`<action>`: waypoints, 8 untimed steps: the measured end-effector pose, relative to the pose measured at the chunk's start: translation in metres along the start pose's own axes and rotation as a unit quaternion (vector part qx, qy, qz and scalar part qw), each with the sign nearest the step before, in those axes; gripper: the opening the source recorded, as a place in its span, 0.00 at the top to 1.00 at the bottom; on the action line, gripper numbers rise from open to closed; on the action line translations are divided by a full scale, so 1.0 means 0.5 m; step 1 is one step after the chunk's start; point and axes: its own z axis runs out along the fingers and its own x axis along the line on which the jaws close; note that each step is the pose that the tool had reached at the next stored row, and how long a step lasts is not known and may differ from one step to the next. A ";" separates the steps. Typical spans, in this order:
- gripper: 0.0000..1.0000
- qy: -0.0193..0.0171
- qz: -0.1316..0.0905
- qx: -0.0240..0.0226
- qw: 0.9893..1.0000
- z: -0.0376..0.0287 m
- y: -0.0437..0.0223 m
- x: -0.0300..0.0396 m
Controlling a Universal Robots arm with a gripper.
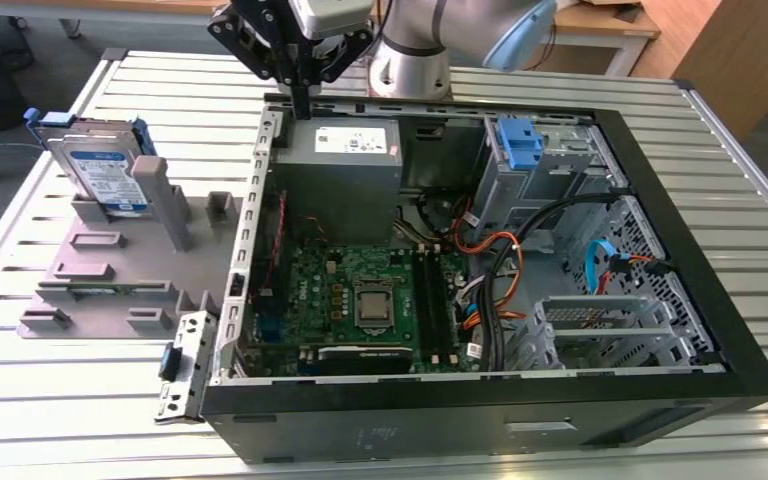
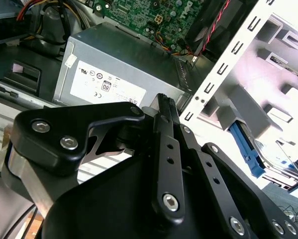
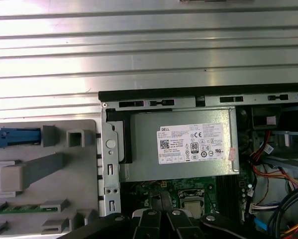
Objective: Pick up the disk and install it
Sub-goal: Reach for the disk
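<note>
Bright light glares off the slatted table (image 3: 149,35) and whitens the grey fixture (image 2: 288,64).

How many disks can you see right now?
1. The disk leans in the grey holder at the exterior view's left, outside the case. Others may be hidden inside the case's bays.

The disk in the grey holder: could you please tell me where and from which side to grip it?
Probably the free top edge of the disk, approached from above, squeezing its two flat faces. It stands on edge, leaning back, with its lower part seated among the posts of the holder, so the top is the open side.
</note>
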 end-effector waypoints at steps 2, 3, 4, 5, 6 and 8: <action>0.89 0.000 0.000 0.000 1.000 0.000 0.000 0.000; 0.89 0.000 0.000 0.000 1.000 0.000 0.000 0.001; 0.89 0.000 0.000 0.000 1.000 0.000 0.000 0.003; 0.89 0.000 0.000 0.000 1.000 0.000 0.000 0.005; 0.89 0.000 0.000 0.000 1.000 0.000 0.000 0.007; 0.89 0.000 0.000 0.000 1.000 0.000 -0.001 0.009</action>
